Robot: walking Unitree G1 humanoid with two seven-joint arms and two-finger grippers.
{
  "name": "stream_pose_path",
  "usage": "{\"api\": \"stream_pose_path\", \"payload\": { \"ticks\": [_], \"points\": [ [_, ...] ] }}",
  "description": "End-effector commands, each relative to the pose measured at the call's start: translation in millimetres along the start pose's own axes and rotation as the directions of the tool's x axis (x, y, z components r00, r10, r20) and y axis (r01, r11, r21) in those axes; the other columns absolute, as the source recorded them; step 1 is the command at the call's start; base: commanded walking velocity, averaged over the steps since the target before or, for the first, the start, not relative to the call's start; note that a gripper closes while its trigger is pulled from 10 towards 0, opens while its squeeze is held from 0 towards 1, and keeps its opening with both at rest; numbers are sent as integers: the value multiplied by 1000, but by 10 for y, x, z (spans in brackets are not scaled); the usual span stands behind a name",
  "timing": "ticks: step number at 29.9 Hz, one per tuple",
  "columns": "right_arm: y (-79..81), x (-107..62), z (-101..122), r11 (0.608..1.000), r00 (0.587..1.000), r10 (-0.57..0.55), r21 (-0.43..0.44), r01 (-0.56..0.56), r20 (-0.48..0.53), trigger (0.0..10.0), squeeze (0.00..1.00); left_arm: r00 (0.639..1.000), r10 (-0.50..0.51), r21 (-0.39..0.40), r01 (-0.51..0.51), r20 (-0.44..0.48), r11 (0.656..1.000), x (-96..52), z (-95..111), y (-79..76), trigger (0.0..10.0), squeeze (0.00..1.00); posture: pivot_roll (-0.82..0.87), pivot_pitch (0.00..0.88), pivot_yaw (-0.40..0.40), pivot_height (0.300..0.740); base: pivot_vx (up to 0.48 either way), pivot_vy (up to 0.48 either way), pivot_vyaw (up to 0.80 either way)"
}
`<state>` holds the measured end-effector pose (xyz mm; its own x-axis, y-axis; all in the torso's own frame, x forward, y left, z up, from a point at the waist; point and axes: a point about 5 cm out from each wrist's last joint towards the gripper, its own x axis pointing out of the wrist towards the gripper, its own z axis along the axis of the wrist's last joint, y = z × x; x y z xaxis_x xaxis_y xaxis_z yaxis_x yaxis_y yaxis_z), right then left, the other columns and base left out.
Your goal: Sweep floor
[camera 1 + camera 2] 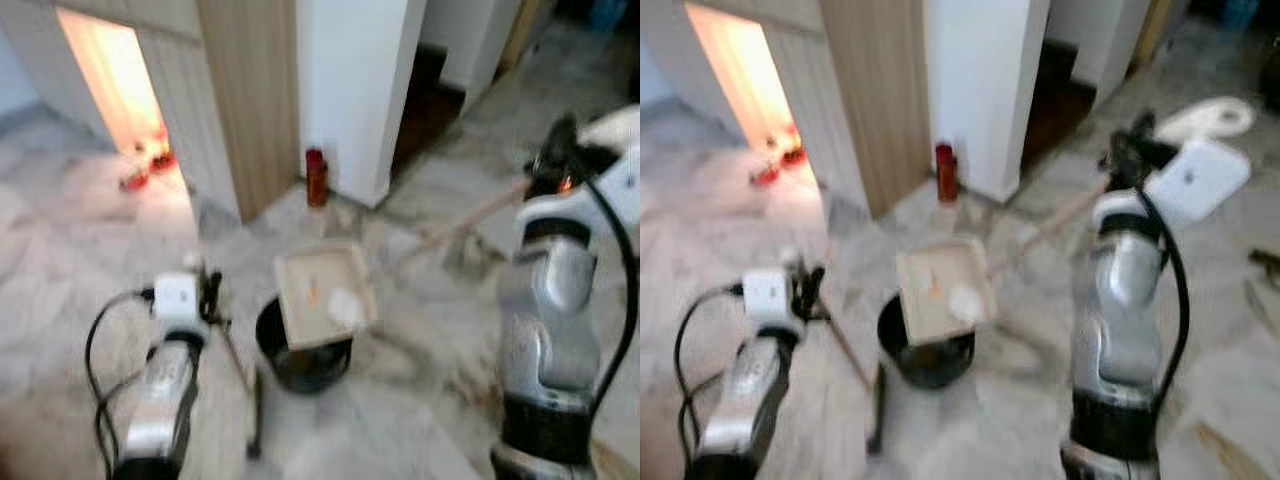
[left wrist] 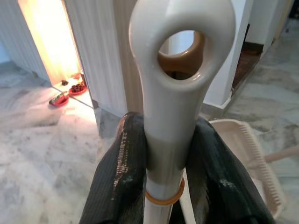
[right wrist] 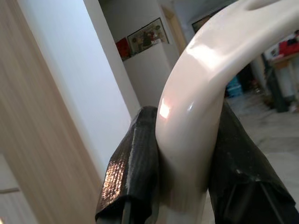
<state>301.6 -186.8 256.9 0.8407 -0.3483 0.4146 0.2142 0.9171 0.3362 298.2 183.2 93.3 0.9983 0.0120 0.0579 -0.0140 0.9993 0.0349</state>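
My left gripper (image 1: 208, 292) is shut on a thin broom handle (image 1: 238, 365) that slants down to a dark end on the marble floor. In the left wrist view its black fingers (image 2: 121, 172) clamp the white, ring-ended handle (image 2: 175, 88). My right gripper (image 1: 1128, 145) is shut on the long pale handle (image 1: 1050, 228) of a beige dustpan (image 1: 322, 293). The pan is held tilted over a black bin (image 1: 300, 355), with an orange scrap and a white lump on it. The right wrist view shows that cream handle (image 3: 191, 130) squeezed between both fingers.
A red bottle (image 1: 316, 177) stands at the foot of the white pillar (image 1: 355, 90), beside a wood-panelled wall (image 1: 245, 100). A brightly lit doorway (image 1: 120, 80) with red items on the floor is far left. The white objects (image 1: 1198, 172) at the right are my right wrist camera and the end of the dustpan handle.
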Motion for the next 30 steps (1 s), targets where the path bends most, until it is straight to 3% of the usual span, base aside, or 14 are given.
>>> {"api": "stream_pose_path", "payload": {
  "ticks": [1,14,28,30],
  "points": [
    [-5,18,132,1000,998,0,14,-1,68,10000,0,998,-23,-7,24,63,1000,37,119,-83,10000,0,1,0,27,740,364,0,0],
    [81,7,106,996,996,75,42,-78,50,10000,0,998,-25,-11,26,56,1000,28,92,-100,10000,0,-3,0,20,740,355,0,0],
    [230,-57,39,979,980,199,34,-200,22,10000,0,998,-30,-12,31,47,999,30,72,-117,10000,0,-10,0,19,740,0,0,0],
    [345,-130,-13,969,970,243,52,-242,6,10000,0,998,-30,-13,30,47,999,31,72,-112,10000,0,-11,0,20,740,0,0,0]
  ]
}}
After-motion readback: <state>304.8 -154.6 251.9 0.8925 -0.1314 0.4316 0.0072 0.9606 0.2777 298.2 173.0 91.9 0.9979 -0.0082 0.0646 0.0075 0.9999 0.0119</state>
